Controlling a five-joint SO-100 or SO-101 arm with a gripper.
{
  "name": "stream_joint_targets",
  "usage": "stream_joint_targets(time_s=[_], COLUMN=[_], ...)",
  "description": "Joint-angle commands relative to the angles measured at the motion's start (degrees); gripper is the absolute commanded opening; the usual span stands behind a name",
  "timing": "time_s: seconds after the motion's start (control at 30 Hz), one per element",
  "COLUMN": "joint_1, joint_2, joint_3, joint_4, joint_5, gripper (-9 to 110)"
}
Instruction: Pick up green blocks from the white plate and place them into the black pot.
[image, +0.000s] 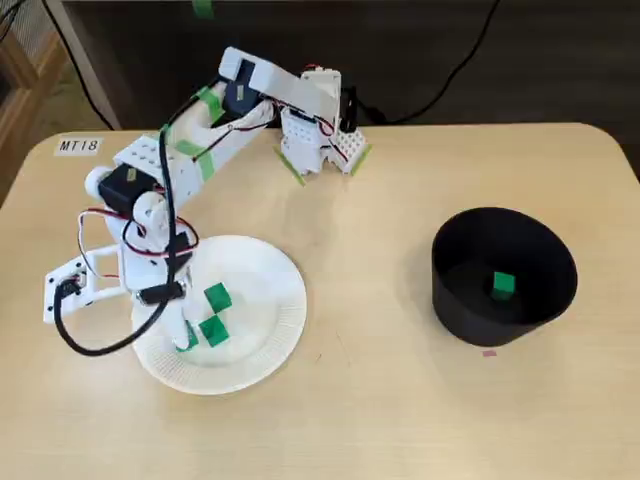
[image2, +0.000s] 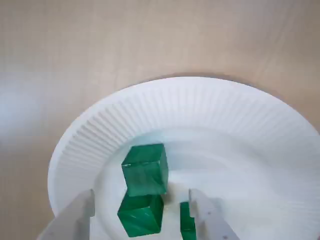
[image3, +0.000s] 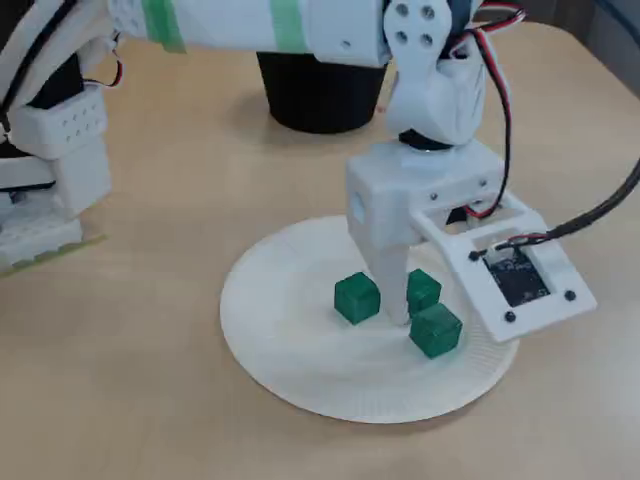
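wrist view: jaws wide around 1 green block (image2: 141, 216), inside plate rim (image2: 150, 95)

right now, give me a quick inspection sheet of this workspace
surface: light wooden table
job's things: white plate holding three green blocks; black pot with one green block inside
clutter: MT18 label at a table corner; small pink mark beside the pot
grippers: gripper open, down over the plate, straddling one block
cables: black cable looping off the wrist beside the plate; red and white wires on the arm
surroundings: dark area behind the table, black cords running there
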Motion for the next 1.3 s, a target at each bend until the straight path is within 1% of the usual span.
stream_joint_targets(time_s=[0.0, 0.23, 0.43, 0.57, 0.7, 0.87, 0.97, 1.1, 1.27], joint_1=[-0.4, -0.6, -0.9, -0.8, -1.1, -1.4, -1.7, -3.7, -12.0], joint_2=[-0.7, -2.8, -4.0, -5.4, -7.6, -6.6, -2.5, 9.2, 28.7], joint_3=[-4.4, -5.4, -5.4, -6.7, -9.1, -9.8, -12.8, -15.4, -6.8], joint_4=[0.4, 0.4, 0.4, 0.4, 0.4, 0.4, 0.4, 0.4, 0.8], joint_5=[0.3, 0.3, 0.4, 1.3, 2.5, 3.4, 6.6, 13.6, 20.1], gripper=[26, 26, 23, 12, -2, -2, -2, -2, -2])
